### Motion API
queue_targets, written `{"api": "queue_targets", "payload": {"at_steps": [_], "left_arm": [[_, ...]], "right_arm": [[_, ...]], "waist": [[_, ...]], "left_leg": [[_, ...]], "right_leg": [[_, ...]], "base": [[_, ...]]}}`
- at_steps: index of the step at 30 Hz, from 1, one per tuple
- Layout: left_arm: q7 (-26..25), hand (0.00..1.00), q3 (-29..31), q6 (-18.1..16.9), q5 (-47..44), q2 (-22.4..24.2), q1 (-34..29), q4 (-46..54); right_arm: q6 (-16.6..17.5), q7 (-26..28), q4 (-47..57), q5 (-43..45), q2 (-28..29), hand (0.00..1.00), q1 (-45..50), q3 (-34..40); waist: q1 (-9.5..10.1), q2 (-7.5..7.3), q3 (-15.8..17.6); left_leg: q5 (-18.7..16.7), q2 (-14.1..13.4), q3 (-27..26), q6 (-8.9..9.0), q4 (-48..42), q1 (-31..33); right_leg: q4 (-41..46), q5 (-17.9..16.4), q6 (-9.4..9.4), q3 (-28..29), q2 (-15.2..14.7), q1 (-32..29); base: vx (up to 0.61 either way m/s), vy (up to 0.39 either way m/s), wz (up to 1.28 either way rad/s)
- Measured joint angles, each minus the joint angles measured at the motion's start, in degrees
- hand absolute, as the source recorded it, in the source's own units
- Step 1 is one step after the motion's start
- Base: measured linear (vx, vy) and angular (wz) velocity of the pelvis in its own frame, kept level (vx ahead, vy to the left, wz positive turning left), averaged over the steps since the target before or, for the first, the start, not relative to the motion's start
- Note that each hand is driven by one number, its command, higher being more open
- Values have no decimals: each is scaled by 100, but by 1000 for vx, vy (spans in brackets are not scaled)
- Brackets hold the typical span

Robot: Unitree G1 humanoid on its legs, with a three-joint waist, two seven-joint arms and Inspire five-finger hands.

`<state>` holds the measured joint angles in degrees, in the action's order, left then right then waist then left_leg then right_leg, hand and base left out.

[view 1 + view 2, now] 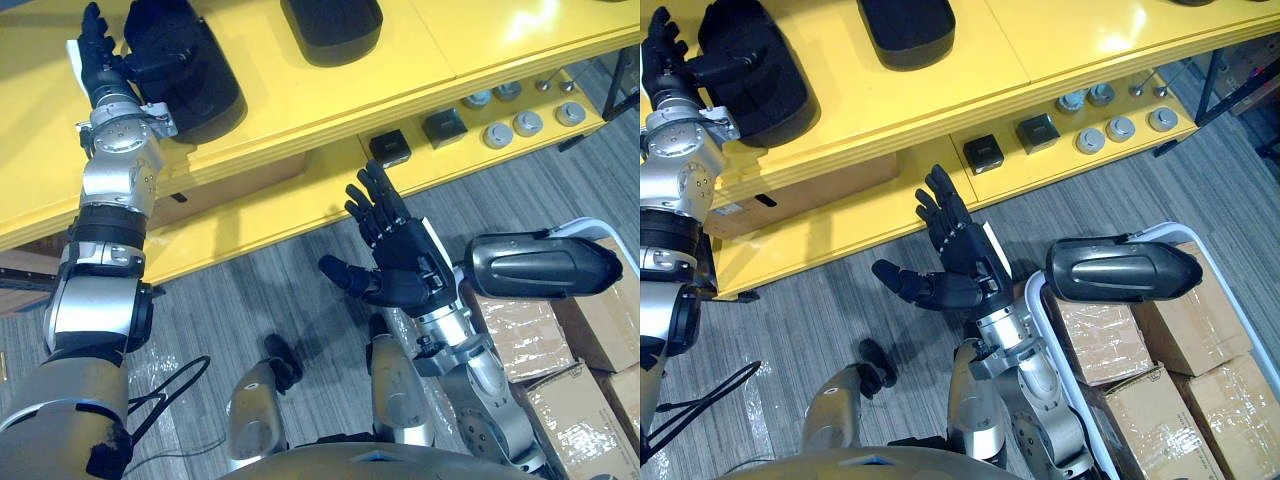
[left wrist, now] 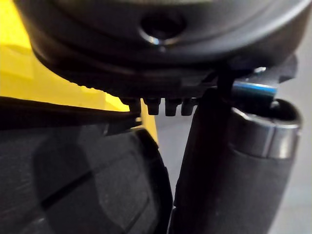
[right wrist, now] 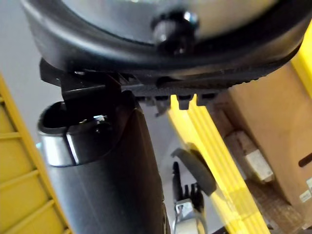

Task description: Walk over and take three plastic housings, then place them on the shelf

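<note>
Two black plastic housings lie on the top board of the yellow shelf: one at the left and one farther right. My left hand is raised beside the left housing, its fingers fairly straight and its thumb laid over the housing's edge. The left wrist view shows that thumb next to the housing's dark surface. A third housing, dark grey, lies on boxes at the right. My right hand hovers open and empty above the floor, in front of the lower shelf board.
The lower shelf board holds two small black blocks and several round metal parts. A white-framed cart at the right carries taped cardboard boxes. Another cardboard box sits under the shelf. The floor is grey planks.
</note>
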<state>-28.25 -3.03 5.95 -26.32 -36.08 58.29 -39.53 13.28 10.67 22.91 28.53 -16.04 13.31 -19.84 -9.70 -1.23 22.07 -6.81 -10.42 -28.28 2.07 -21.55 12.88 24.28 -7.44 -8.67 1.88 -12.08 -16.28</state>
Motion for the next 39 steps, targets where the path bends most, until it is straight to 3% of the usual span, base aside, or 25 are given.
{"api": "queue_targets", "payload": {"at_steps": [7, 10, 15, 18, 21, 23, 25, 29, 31, 35, 39], "left_arm": [[-1018, 100, 220, -589, 247, 50, -11, 113], [-1410, 100, 222, -600, 823, 144, -10, 242], [-1647, 100, 251, -602, 1371, 133, -16, 377], [-1723, 100, 269, -902, 1365, 98, -196, 449], [-1647, 100, 529, -1497, 1333, 44, -1416, 1540], [-1358, 100, 713, -1815, 1321, 204, -2448, 2490], [-948, 100, 896, -1851, 1314, 860, -3876, 3950], [-155, 100, 902, -1799, 1088, 2027, -5804, 5288], [59, 100, 872, -1766, 1084, 2434, -6309, 5501], [340, 100, 822, -1738, 990, 2672, -6556, 5587], [532, 100, 821, -1747, 776, 2763, -6560, 5816]], "right_arm": [[11, 86, -111, -13, -2, 100, 356, -249], [96, 157, -255, -17, -9, 100, 424, -336], [264, 231, -400, -145, -9, 100, 414, -442], [471, 236, -574, -599, -35, 100, 266, -585], [729, 156, -671, -799, -118, 100, -178, -836], [940, 14, -663, -756, -90, 100, -479, -858], [1043, -71, -632, -746, -46, 100, -821, -641], [934, -234, -630, -788, 202, 100, -1111, -384], [813, -269, -781, -790, 314, 100, -1295, -424], [612, -415, -1527, -1026, 448, 100, -1892, -495], [497, -657, -2131, -1354, 500, 100, -2593, -461]], "waist": [[-169, 13, -377], [-196, 33, -487], [-211, 172, -772], [-174, 220, -922], [-147, 278, -961], [-14, 313, -1007], [257, 299, -1064], [654, 272, -1094], [769, 273, -1089], [899, 300, -992], [1103, 438, -541]], "left_leg": [[138, 82, 1, 46, 370, -282], [180, 128, 34, 61, 541, -531], [370, 246, 215, 61, 902, -727], [584, 370, 380, 68, 1259, -886], [750, 399, 549, 94, 1544, -1031], [840, 396, 669, 102, 1648, -1025], [889, 388, 857, 118, 1694, -1014], [903, 406, 1231, 131, 1641, -927], [909, 407, 1428, 125, 1524, -772], [888, 371, 1743, 124, 1213, -468], [878, 337, 1974, 161, 1012, -117]], "right_leg": [[-196, 13, 4, -62, 8, 244], [-359, 32, 2, -124, 20, 526], [-683, 133, 3, -331, 8, 837], [-853, 173, 24, -496, 10, 1026], [-1006, 203, 45, -678, 45, 1235], [-1107, 239, 74, -809, 81, 1302], [-1246, 264, 89, -999, 110, 1450], [-1438, 263, 97, -1366, 122, 1671], [-1443, 266, 117, -1539, 130, 1719], [-1433, 243, 205, -1748, 181, 1709], [-1293, 228, 245, -1729, 278, 1516]], "base": [[26, -8, 1], [24, -10, 6], [26, -17, 16], [8, -27, 20], [-4, -27, 26], [-3, -29, 29], [2, -22, 40], [-12, -14, 43], [-19, -4, 44], [-61, -2, 36], [-139, 6, 24]]}}
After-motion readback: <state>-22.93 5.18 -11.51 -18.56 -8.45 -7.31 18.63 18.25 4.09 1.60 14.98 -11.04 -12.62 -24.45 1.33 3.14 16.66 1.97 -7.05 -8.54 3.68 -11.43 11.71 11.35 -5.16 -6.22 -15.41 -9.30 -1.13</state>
